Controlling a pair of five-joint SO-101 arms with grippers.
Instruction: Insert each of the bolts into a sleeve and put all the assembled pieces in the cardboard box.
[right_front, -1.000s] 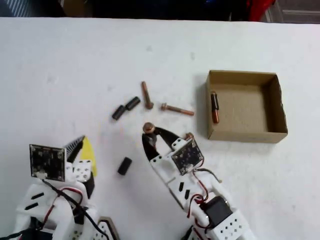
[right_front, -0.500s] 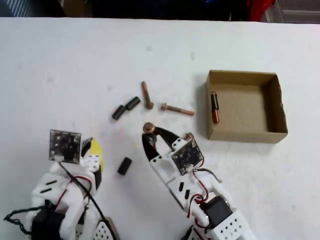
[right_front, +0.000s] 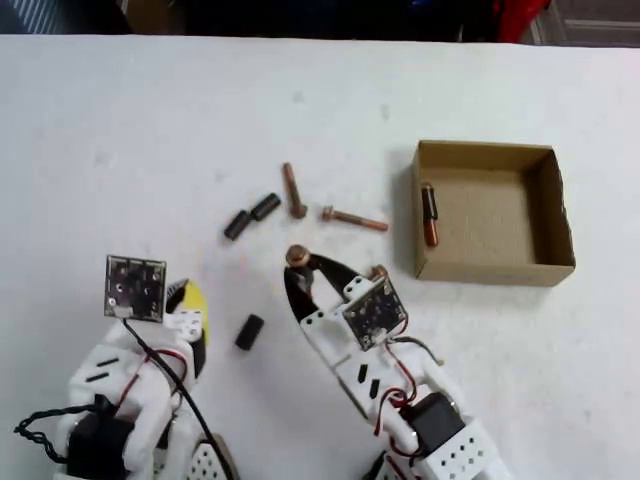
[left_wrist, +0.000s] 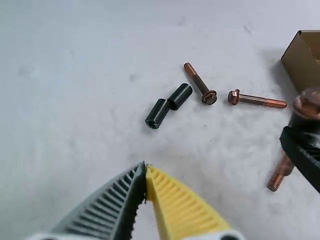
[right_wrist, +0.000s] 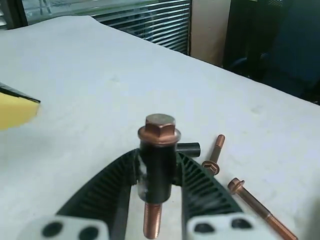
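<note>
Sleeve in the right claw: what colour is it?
The sleeve is black, best seen in the right wrist view.

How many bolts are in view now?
5 bolts. Three lie loose on the table; one sits in a sleeve in the right gripper; one, also sleeved, lies in the box.

My white arms (right_front: 335, 350) carry red and black cables (right_front: 397, 378). The left gripper's (left_wrist: 145, 172) ribbed fingers (left_wrist: 180, 205) are yellow and grey, the right gripper's (right_wrist: 158, 156) black.

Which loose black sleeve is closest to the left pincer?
The lone sleeve, by itself near the left pincer; the other two sleeves lie touching, farther off beside the loose bolts.
</note>
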